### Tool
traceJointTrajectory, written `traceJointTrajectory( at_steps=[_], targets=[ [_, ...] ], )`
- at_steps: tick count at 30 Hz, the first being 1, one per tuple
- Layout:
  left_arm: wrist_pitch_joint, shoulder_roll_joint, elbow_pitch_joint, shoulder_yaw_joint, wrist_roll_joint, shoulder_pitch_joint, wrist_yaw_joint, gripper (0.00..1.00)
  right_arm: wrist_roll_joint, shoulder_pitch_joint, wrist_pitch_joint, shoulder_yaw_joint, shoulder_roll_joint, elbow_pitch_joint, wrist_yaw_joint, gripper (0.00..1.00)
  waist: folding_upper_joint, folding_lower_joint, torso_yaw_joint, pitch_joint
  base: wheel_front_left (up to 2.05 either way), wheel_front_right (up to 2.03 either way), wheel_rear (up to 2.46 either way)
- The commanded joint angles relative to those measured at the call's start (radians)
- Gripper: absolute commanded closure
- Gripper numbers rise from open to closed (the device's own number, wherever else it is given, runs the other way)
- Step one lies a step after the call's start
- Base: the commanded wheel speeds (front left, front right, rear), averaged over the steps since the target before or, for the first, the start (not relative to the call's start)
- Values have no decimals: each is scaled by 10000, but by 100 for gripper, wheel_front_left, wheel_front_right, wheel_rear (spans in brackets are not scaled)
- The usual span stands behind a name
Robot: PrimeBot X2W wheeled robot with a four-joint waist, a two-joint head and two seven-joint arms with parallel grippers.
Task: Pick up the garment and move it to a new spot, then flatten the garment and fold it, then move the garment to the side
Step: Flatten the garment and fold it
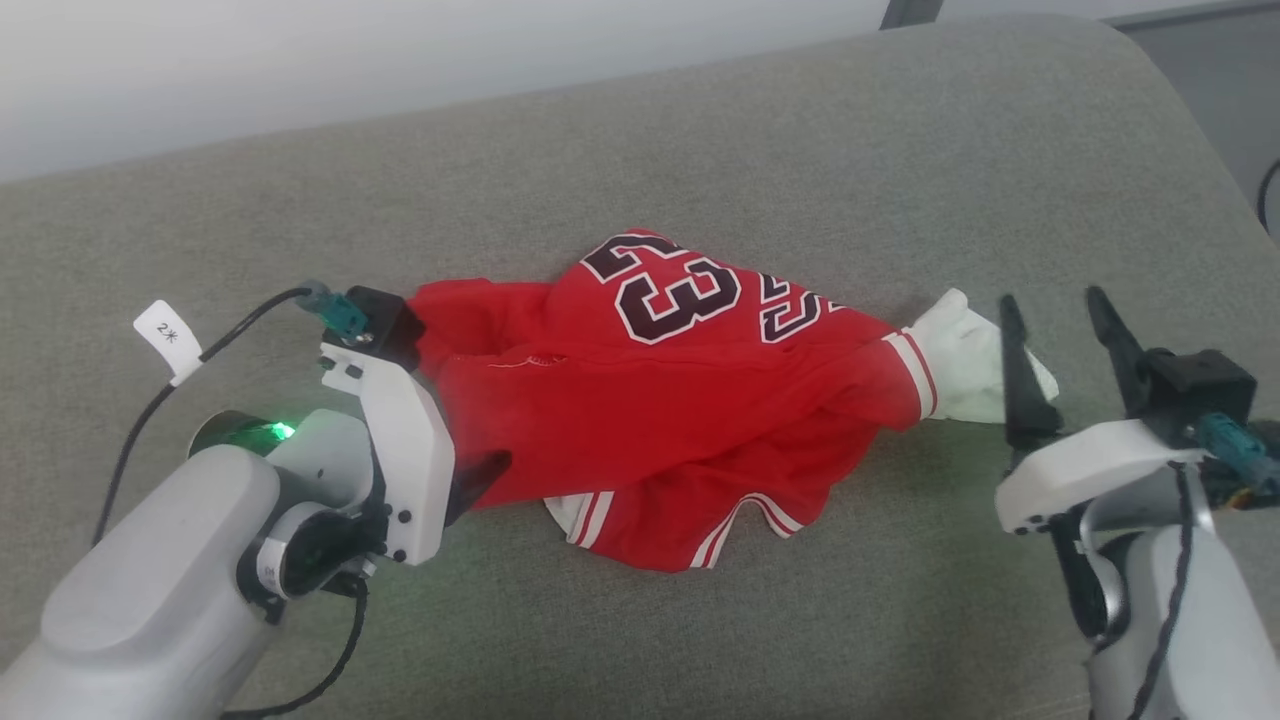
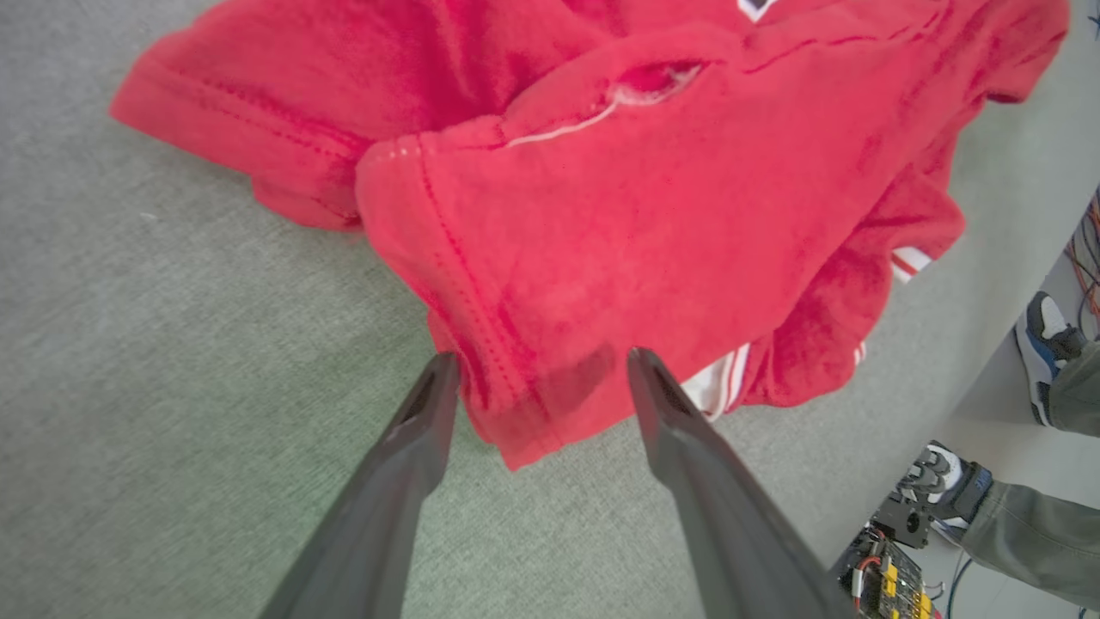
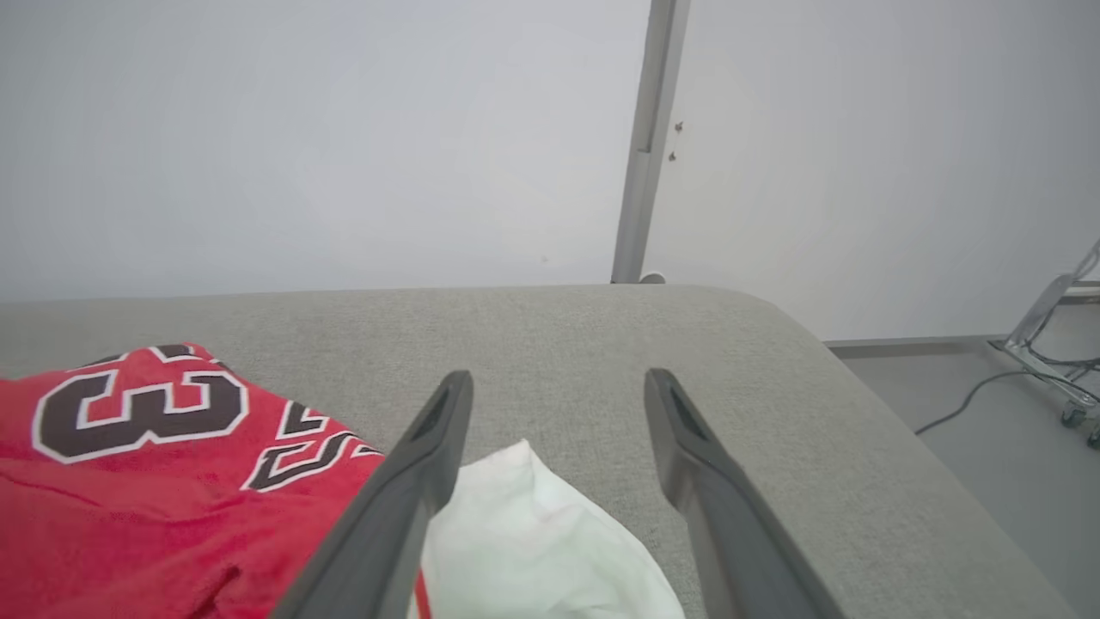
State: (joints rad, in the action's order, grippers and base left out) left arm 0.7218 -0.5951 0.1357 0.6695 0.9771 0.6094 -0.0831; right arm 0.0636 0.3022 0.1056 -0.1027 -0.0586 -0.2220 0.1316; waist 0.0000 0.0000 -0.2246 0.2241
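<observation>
Dark fingers [image 2: 387,481] of the left gripper [image 2: 537,361] stand wide apart, a hemmed red corner of the garment [image 1: 680,400] between their tips. The right gripper [image 1: 1050,300] is also spread wide, holding nothing, just beside the garment's white sleeve [image 1: 970,360]. The garment lies crumpled on a grey cushion [image 1: 700,150], with bare fabric around it on every side.

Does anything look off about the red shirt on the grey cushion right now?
The garment lies crumpled, not flat: its numbered side is folded over, the striped hem bunches underneath, and one white sleeve sticks out beside the right gripper. A small gap near a seam may be a fold or a hole; I cannot tell.
</observation>
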Motion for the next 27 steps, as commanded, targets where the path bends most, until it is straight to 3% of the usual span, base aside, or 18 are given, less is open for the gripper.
traceJointTrajectory(
  at_steps=[1, 6, 7, 8, 20, 27],
  targets=[
    [50, -46, 59, -21, 7, 115, 12, 0, 46, 98, 72, 20, 65, 20, -17, 0, 0, 0, -20, 28, 0, 0, 0],
    [-14, 240, 810, 4, 168, 269, 221, 0, 91, 222, 385, 221, 81, -160, -17, 0, 0, 0, -44, 124, 0, 0, 0],
    [-53, 276, 952, 20, 170, 331, 287, 42, 109, 253, 435, 254, 82, -200, -17, 0, 0, 0, -40, 137, 0, 0, 0],
    [-53, 368, 1105, -8, 259, 356, 313, 100, 117, 278, 490, 288, 88, -232, -17, 0, 0, 0, -35, 142, 0, 0, 0],
    [-519, 366, 1289, -340, -24, 1493, 659, 100, 284, 274, 748, 382, 92, -284, -17, 0, 0, 0, -1, 150, 0, 0, 0],
    [-1205, 448, 1617, -370, -723, 2632, 1048, 100, 488, 503, 824, 813, 89, -382, -17, 0, 0, 0, -483, 389, 0, 0, 0]
  ],
)
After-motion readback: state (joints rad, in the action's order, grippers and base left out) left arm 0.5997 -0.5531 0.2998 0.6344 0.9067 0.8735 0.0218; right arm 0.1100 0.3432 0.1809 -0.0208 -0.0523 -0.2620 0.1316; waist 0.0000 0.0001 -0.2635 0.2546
